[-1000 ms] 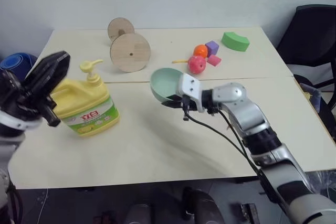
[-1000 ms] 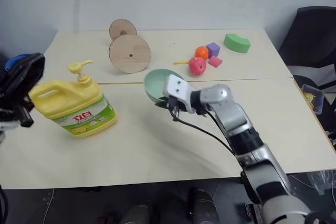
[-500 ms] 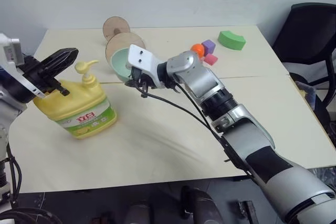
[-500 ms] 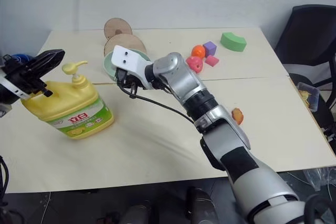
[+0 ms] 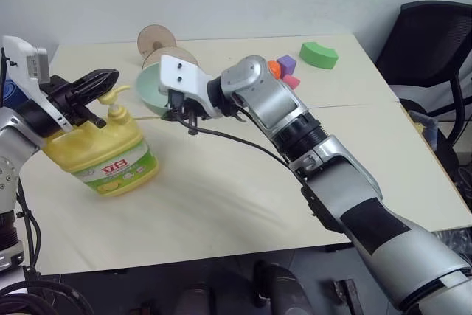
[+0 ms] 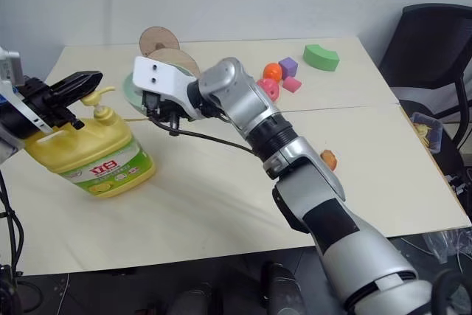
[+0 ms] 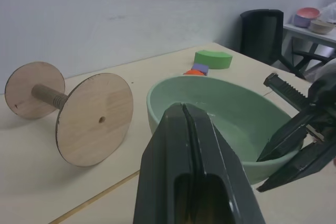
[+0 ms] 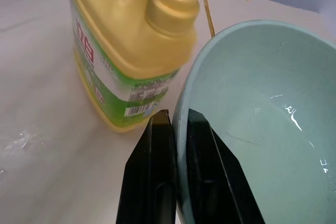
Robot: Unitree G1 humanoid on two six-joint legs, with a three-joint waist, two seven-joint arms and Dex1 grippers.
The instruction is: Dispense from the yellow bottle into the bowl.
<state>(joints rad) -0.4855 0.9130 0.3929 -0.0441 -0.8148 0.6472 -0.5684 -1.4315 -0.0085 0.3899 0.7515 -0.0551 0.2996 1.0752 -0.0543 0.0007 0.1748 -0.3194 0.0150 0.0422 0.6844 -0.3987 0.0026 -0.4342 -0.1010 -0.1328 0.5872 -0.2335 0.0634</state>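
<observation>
A: Starting at the left, where is the left gripper (image 5: pixel 103 79)?

B: Its two black fingers (image 7: pixel 195 145) are pressed together with nothing between them, and they sit right over the pump head of the yellow bottle (image 5: pixel 99 160). Whether they touch the pump yet, I cannot tell. The bottle stands on the tabletop (image 5: pixel 243 197), tilted a little, directly beneath those fingers. Its long axis runs up through the pump to the fingertips.

A: So the push goes downward?

B: I judge so. The left arm is plainly the nearer one to the pump, and a downward press along the pump's stem looks like the coming move.

A: Where does the spout point?

B: Away from the left fingers toward the bowl (image 5: pixel 153 92), which hangs just beyond the spout's tip, on the side of the right arm.

A: And the right gripper (image 8: pixel 176 129)?

B: Its fingers pinch the bowl's rim, one finger outside the wall and one inside. The bowl is held off the tabletop, mouth tilted toward the bottle, just beside the pump.

A: What does everything turn on?

B: Whether the bowl's rim sits under the spout's tip. From the right wrist view the spout's end appears above the far rim, close to the edge. If so, a drop could miss; I'd guess the bowl needs to slide slightly further under.
</observation>
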